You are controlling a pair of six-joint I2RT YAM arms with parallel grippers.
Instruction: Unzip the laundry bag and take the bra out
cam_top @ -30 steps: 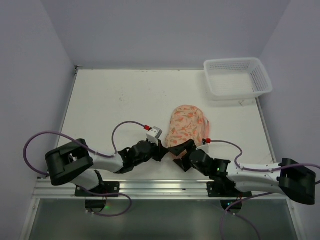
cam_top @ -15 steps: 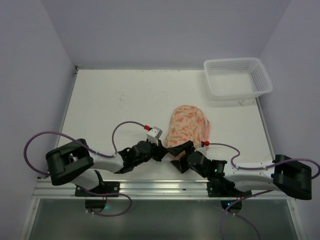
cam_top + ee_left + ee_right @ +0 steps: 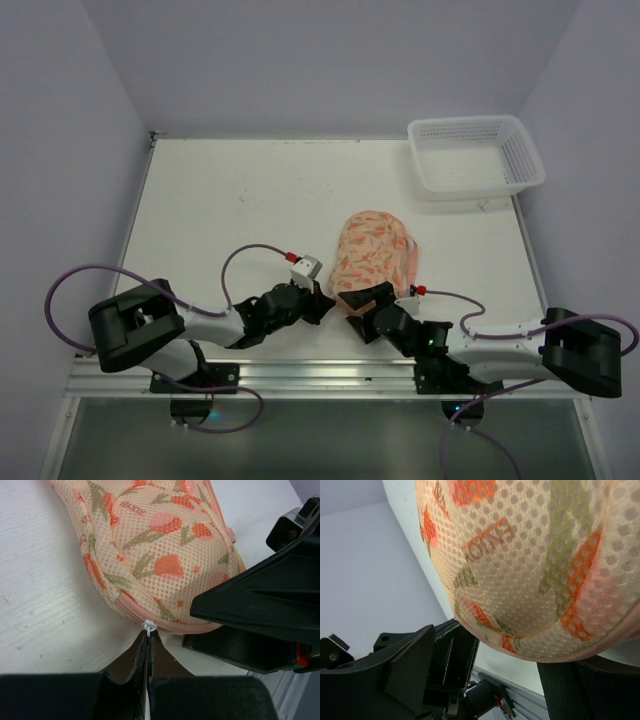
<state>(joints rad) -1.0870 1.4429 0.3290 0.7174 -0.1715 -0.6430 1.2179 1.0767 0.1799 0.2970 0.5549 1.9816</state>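
The laundry bag [image 3: 372, 250] lies on the bench [image 3: 220, 200] just ahead of both arms, its near end between them and its zip shut. At that near end, at the bag's 6 o'clock, the left fingers [image 3: 132, 660] are closed, pinching the small white zip pull [image 3: 149, 626] at their tips. From them, the printed dome rises toward 12 and 1 o'clock. Just beside them, at about 3 o'clock in the left wrist view, the right fingers [image 3: 250, 597] stand spread wide. One lies over the bag's near right rim, and they are clamped on nothing that can be seen. The bag's long axis runs from 6 to 12 o'clock, leaning slightly toward 1, and the pink zip trim curves away from the pull along the near rim on both sides. The coming pull will likely have to follow that curve, though which way the zip opens cannot be told. The left arm has the pull and the right is placed to steady the fabric. The bra is not visible. A white basket [image 3: 465, 122] sits well apart at the far right corner, at 1 o'clock.
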